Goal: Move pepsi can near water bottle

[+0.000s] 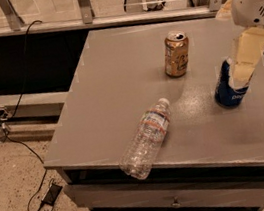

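The pepsi can [226,95] stands upright on the right side of the grey table [116,74]; it is dark blue, and its top and right side are hidden. My gripper [242,74] hangs from the white arm at the upper right and overlaps the can's upper right part. The water bottle [147,138] lies on its side near the table's front edge, cap pointing to the back right, about a bottle's length left of the can.
A gold-tan can [176,54] stands upright further back, left of the pepsi can. The table has drawers below its front edge [179,198]. A railing runs behind the table, and cables lie on the floor [41,194] at the left.
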You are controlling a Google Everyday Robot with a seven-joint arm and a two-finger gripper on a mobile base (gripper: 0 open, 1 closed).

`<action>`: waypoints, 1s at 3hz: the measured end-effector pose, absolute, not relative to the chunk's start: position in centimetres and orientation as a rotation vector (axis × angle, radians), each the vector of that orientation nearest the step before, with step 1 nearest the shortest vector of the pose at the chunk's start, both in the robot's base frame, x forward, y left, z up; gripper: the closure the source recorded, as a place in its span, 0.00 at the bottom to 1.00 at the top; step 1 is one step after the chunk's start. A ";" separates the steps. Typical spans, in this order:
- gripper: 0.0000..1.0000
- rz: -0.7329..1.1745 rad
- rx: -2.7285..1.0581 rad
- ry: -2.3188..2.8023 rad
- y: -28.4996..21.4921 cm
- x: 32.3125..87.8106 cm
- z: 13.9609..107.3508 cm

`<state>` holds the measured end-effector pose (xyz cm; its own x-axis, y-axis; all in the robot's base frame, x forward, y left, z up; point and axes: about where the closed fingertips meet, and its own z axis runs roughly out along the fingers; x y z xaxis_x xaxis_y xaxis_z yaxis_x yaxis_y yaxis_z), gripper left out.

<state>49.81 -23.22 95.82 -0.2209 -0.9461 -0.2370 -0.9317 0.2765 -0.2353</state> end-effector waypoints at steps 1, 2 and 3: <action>0.00 -0.059 -1.689 2.254 -24.8 51.6 93.9; 0.00 -0.044 -1.675 2.289 -26.2 52.3 92.2; 0.00 -0.032 -1.685 2.306 -27.0 52.7 91.0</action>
